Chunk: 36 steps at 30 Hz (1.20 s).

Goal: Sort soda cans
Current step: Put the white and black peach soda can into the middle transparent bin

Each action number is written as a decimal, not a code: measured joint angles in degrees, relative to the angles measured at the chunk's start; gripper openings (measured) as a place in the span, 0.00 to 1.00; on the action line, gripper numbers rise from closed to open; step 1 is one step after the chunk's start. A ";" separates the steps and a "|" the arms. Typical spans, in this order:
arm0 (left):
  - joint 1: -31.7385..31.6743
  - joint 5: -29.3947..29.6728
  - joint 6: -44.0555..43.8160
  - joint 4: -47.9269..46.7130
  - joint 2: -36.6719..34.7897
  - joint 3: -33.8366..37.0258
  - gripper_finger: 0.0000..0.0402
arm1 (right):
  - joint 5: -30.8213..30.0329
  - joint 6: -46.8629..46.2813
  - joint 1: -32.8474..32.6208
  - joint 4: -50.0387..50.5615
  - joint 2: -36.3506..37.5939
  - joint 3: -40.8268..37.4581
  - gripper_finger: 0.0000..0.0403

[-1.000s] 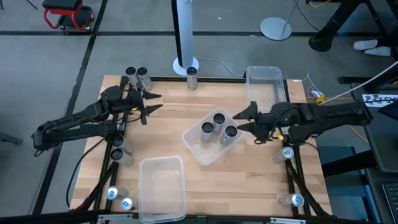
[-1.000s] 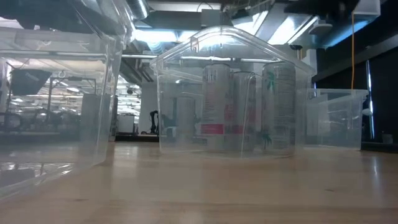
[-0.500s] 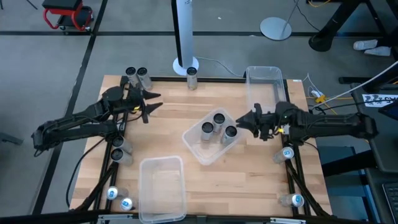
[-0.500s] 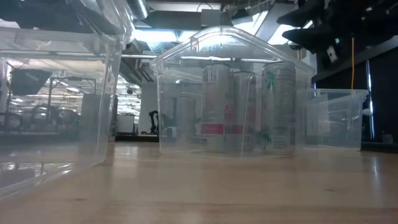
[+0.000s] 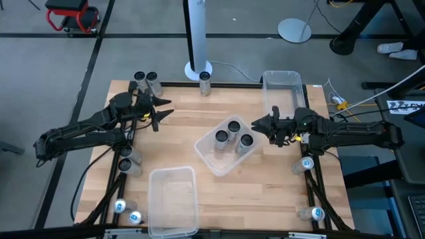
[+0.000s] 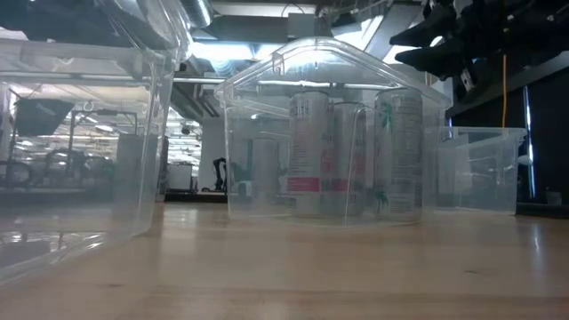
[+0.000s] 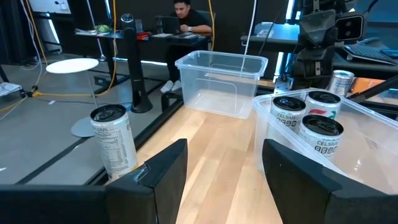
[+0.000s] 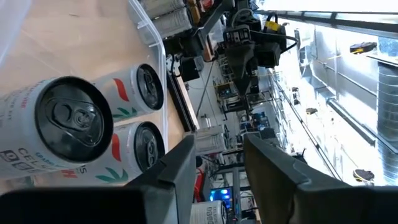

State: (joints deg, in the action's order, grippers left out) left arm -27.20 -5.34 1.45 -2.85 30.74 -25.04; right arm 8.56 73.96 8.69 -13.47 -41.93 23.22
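Three dark-topped soda cans (image 5: 234, 135) stand upright in the tilted clear centre bin (image 5: 214, 160); they also show in the right wrist view (image 8: 68, 127) and the low view (image 6: 351, 156). Other cans stand on the table's rim: two at the far left corner (image 5: 146, 79), one at the far edge (image 5: 204, 79) (image 7: 114, 140), two at the left edge (image 5: 125, 159). Pale-topped ones stand near left (image 5: 127, 211) and at the right edge (image 5: 307, 163). My right gripper (image 5: 254, 124) (image 8: 217, 140) hovers open and empty just right of the centre bin. My left gripper (image 5: 165, 109) (image 7: 225, 149) waits open at far left.
An empty clear bin (image 5: 174, 199) lies at the near edge, and another (image 5: 282, 89) at the far right. A white lamp post (image 5: 196, 36) rises behind the far edge. A person (image 7: 183, 18) sits at a desk beyond the table. Bare wood lies between the two grippers.
My right gripper has rolled about its wrist, so its fingers no longer spread flat as seen from above. It has come down into the low view's upper right and edged away from the centre bin. The cans and bins have not moved.
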 joint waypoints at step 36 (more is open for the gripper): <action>0.02 0.02 0.00 0.02 0.04 0.00 0.49 | -3.38 5.97 -0.04 1.76 -1.44 -0.02 0.33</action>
State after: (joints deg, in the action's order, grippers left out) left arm -27.18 -5.32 1.45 -2.83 30.79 -25.04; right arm 5.18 79.93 8.64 -11.71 -43.37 23.20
